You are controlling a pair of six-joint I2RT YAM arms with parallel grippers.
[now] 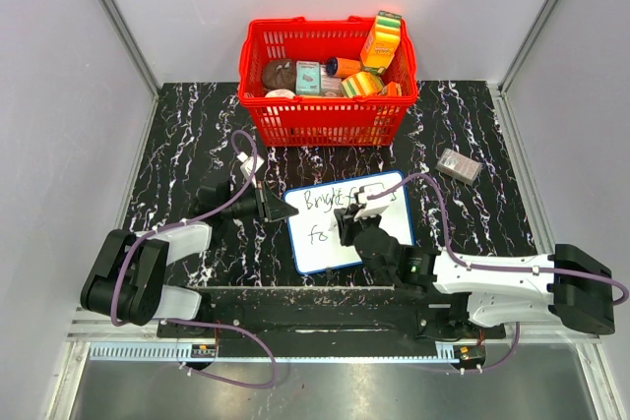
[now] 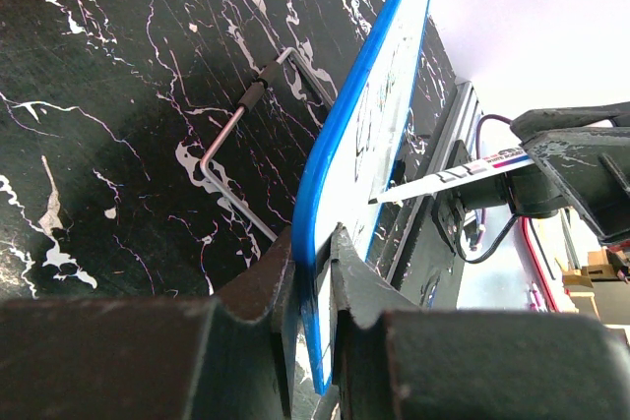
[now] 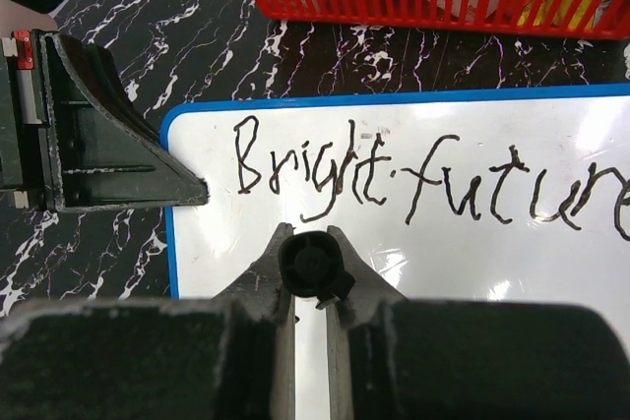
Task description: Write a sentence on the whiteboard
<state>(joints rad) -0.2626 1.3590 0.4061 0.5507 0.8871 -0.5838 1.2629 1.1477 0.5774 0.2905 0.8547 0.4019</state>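
The whiteboard (image 1: 346, 223), white with a blue rim, stands tilted on the black marbled table in front of the red basket. Its sentence (image 3: 423, 179) reads "Bright future" on the first line; a second line starting "fo" (image 1: 317, 236) shows in the top view. My left gripper (image 1: 288, 210) is shut on the board's left edge (image 2: 320, 184). My right gripper (image 1: 351, 218) is shut on a marker (image 3: 313, 265) over the board, below the first line. The marker's white barrel (image 2: 458, 173) has its tip close to the board; I cannot tell if it touches.
A red basket (image 1: 328, 117) full of groceries stands behind the board. A small grey box (image 1: 459, 165) lies at the right. A bent wire stand (image 2: 236, 140) folds out from the back of the board. Grey walls close in on three sides.
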